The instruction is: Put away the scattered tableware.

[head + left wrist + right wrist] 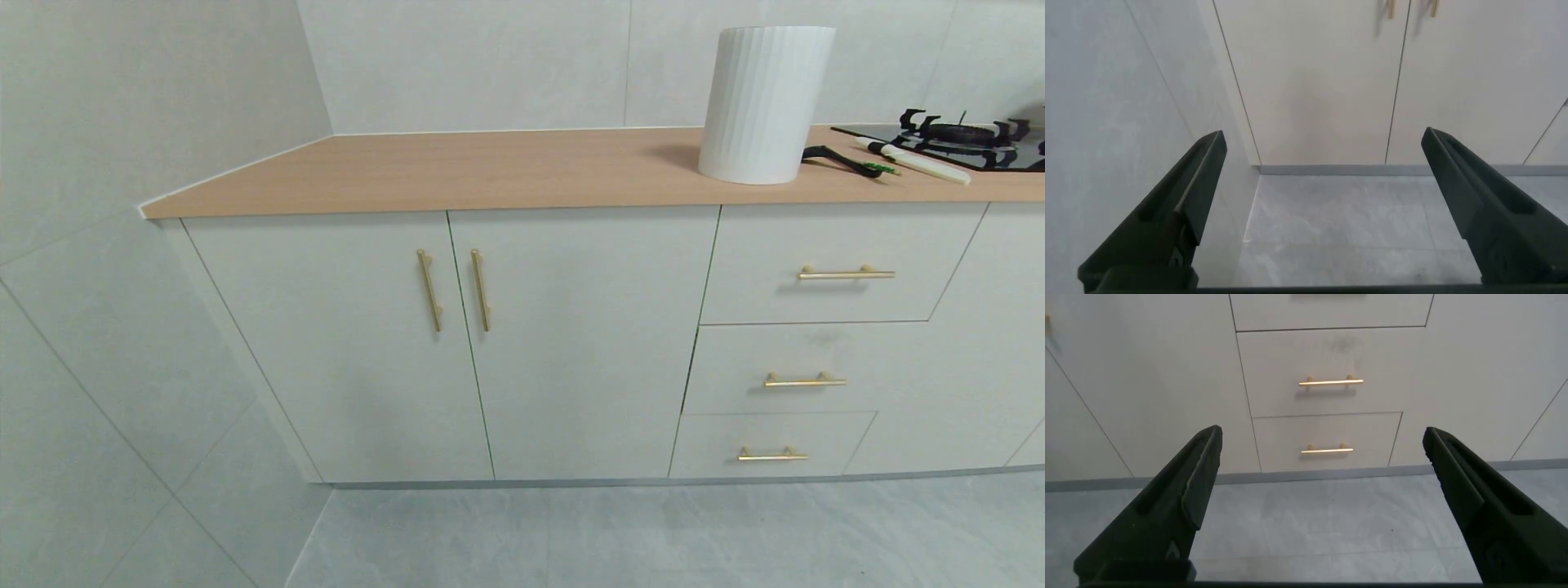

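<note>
While both arms sit low in front of the cabinet, the left gripper [1323,135] has its fingers spread wide with nothing between them, above grey floor beside the wall. The right gripper [1321,433] is likewise released and holds nothing, facing the lower drawers [1327,384] with gold handles. Up on the wooden countertop [490,167], a tall white ribbed container [763,102] stands near the front edge, toward the right end. Just right of it lies a black utensil [841,159] with a green tip. Next to that, a long cream utensil [918,162] rests at the edge of the black stove [967,135].
</note>
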### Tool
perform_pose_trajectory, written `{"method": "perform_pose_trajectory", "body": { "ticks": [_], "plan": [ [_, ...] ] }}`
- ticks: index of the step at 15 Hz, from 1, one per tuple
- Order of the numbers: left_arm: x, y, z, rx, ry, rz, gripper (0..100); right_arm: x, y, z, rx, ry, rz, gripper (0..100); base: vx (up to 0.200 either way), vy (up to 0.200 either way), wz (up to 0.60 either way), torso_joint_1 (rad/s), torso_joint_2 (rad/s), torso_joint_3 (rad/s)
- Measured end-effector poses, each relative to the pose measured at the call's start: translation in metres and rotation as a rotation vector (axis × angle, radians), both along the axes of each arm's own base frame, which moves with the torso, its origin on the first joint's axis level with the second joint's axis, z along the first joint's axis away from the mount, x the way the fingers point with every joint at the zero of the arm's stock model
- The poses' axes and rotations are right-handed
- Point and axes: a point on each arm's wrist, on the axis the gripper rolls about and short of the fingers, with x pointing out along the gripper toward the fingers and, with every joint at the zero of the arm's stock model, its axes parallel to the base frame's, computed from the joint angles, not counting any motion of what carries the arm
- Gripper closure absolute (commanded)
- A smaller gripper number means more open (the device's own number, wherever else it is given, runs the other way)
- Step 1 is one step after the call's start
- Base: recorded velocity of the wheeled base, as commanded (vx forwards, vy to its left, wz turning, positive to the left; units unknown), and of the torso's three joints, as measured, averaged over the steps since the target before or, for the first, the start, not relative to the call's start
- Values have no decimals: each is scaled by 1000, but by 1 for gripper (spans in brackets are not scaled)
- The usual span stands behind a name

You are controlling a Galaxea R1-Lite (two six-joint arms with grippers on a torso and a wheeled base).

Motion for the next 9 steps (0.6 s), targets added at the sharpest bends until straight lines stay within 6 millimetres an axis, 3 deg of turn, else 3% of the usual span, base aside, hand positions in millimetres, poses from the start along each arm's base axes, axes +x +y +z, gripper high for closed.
{"method": "perform_pose_trajectory", "body": {
  "ticks": [9],
  "plan": [
    [0,0,0,-1,-2,-18,0,0,0,0,8,0,-1,0,0,0,0,0,0,0]
  ]
}}
